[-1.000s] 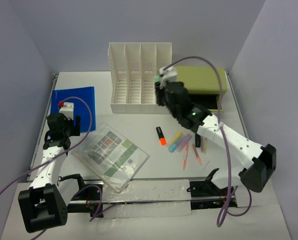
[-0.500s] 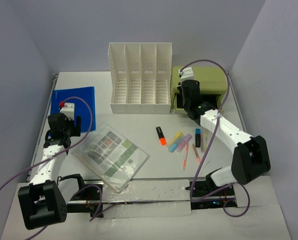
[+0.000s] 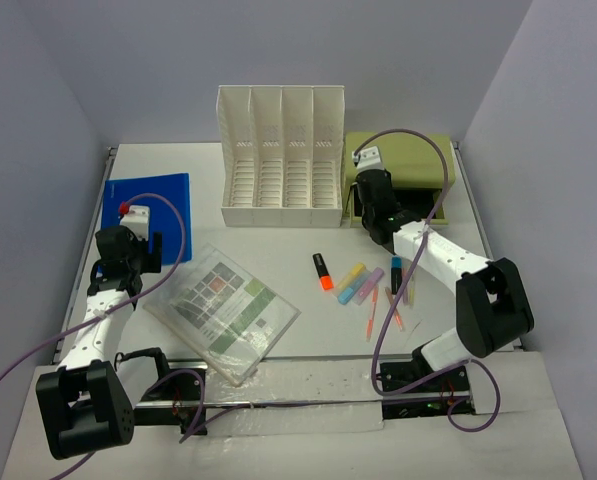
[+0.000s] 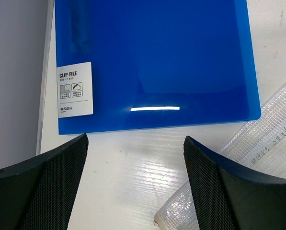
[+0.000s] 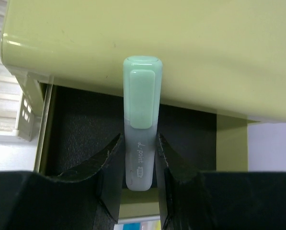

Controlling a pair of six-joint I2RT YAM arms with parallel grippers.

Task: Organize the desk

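Right end effector (image 5: 139, 153) is pinching a mint-green highlighter (image 5: 142, 120) by its clear barrel, one finger on each side and the cap pointing away from the wrist. The highlighter sits over the pulled-out drawer (image 5: 80, 124) of the green drawer box (image 5: 181, 48). The drawer's inside is dark, and the cap end reaches up to the front edge of the box top. Can't tell whether the highlighter touches the drawer.

Left end effector (image 4: 135, 143) is spread wide with nothing between the fingers. It hangs over bare tabletop (image 3: 288, 245), just short of the near edge of the blue clip file (image 4: 152, 62). A corner of the clear mesh pouch (image 4: 257, 143) shows beside the right-hand finger, not touching it.

The tabletop fills the whole floor of the booth between the pale walls, with the arm bases at its near edge, and everything sits on it:
- The clip file lies flat at far left.
- The white file rack (image 3: 278, 160) stands upright at far centre.
- The drawer box is just right of the rack.
- The pouch, with a printed sheet inside, lies angled at near left-centre.
- An orange highlighter (image 3: 323, 272), a yellow highlighter (image 3: 351, 276), a blue highlighter (image 3: 396, 272) and a few thin pink pens (image 3: 372, 315) lie scattered right of centre, close together, under the right arm.
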